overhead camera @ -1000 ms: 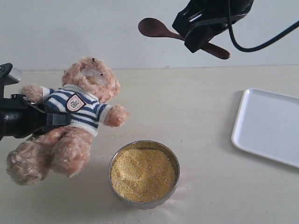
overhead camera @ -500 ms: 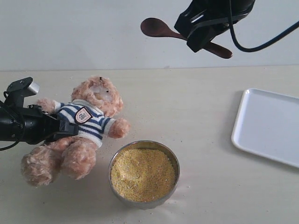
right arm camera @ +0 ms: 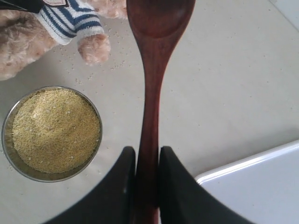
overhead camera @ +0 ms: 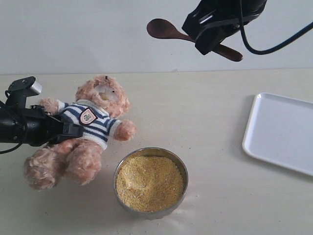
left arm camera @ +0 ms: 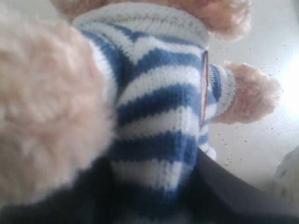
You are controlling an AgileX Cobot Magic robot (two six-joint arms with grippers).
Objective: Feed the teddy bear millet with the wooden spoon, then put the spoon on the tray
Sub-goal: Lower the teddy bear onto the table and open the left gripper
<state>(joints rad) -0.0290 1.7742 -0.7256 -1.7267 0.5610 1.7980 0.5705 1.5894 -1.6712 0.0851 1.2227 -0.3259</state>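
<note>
Wooden spoon [overhead camera: 162,28] mid-handle behind R pincer [overhead camera: 208,43]

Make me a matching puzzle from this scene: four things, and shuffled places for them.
Things:
1. teddy bear
2. wooden spoon
3. millet
4. tray

Places:
A. in the steel bowl
B. at the right of the table
C. gripped by the left tool
D. held aloft by the right tool

Pairs: 1-C, 2-D, 3-A, 4-B

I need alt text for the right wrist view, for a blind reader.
The right end effector grips the wooden spoon by its handle, above the table. Beneath are the millet in a steel bowl, part of the teddy bear and a corner of the tray.
</note>
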